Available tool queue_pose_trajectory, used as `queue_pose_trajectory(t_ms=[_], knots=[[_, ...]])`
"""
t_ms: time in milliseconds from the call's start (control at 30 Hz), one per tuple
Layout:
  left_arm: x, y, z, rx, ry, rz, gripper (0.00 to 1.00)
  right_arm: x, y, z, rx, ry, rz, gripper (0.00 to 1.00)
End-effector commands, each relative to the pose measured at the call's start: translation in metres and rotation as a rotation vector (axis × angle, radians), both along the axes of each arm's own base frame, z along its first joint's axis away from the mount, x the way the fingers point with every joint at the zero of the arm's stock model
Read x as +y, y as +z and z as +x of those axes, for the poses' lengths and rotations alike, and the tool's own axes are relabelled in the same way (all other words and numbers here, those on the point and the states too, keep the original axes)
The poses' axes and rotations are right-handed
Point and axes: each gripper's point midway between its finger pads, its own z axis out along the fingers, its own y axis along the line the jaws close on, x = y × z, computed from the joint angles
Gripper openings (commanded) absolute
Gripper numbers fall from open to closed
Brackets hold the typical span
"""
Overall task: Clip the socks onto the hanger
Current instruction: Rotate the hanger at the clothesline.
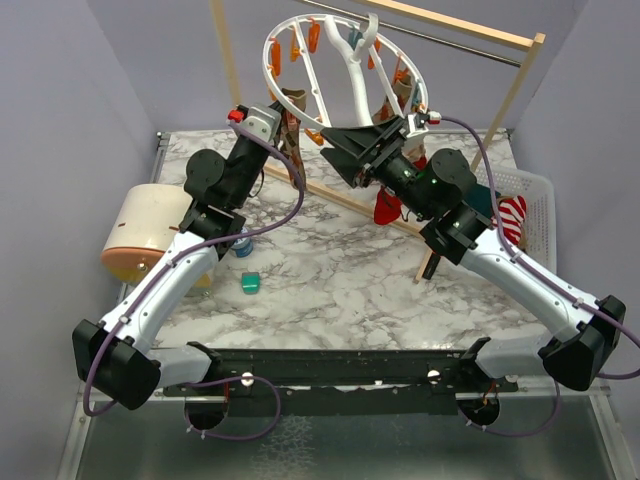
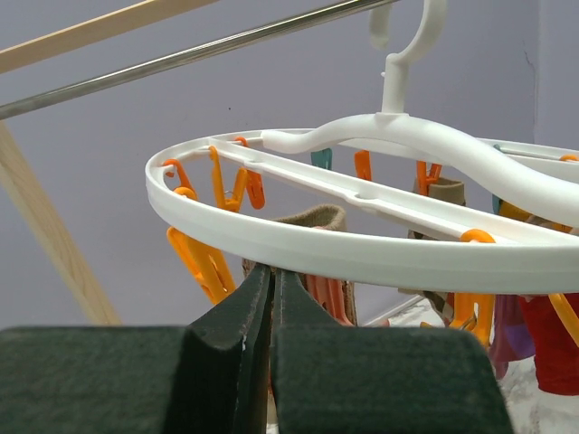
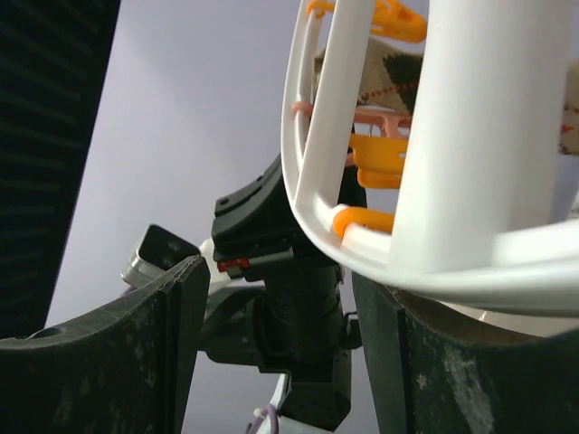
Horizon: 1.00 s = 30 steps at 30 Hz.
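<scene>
Hanger [image 1: 356, 85] ring tilted, hook [image 1: 366, 30] up, left end effector [image 2: 271, 280] together, right end effector [image 3: 280, 289] apart astride rim [image 3: 362, 258].

Left arm [image 1: 170, 275] raised, jaws together, right arm [image 1: 520, 270] raised, jaws apart

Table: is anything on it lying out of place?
A small teal piece lies loose on the marble table, left of centre. It looks like a clip of the sort dangling from the hanger, perhaps dropped, but it is too small to be sure.
</scene>
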Motion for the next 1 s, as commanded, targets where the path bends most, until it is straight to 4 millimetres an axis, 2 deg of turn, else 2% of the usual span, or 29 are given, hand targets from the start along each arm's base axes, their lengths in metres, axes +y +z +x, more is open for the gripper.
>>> queue_pose_trajectory(t_ms=[0,167,333,500,600,733,967], knots=[[0.003,0.022,-0.013,-0.06,-0.003,-0.015,0.0,-0.019,0.016,0.016,0.015,-0.132,0.099,0.69],[0.002,0.022,-0.014,-0.062,-0.006,-0.012,0.0,-0.028,0.011,0.03,0.046,-0.218,0.113,0.67],[0.001,0.022,-0.016,-0.064,-0.008,-0.01,0.0,-0.032,0.003,0.042,0.07,-0.278,0.105,0.6],[0.003,0.02,-0.018,-0.064,-0.002,-0.006,0.0,-0.039,-0.001,0.047,0.078,-0.325,0.111,0.4],[0.004,0.016,-0.019,-0.059,0.004,-0.002,0.0,-0.043,-0.005,0.048,0.08,-0.346,0.099,0.33],[0.005,0.008,-0.018,-0.044,0.009,0.003,0.0,-0.054,-0.011,0.047,0.08,-0.387,0.072,0.32],[0.007,-0.003,-0.017,-0.027,0.022,0.013,0.0,-0.093,-0.02,0.048,0.071,-0.514,0.021,0.33]])
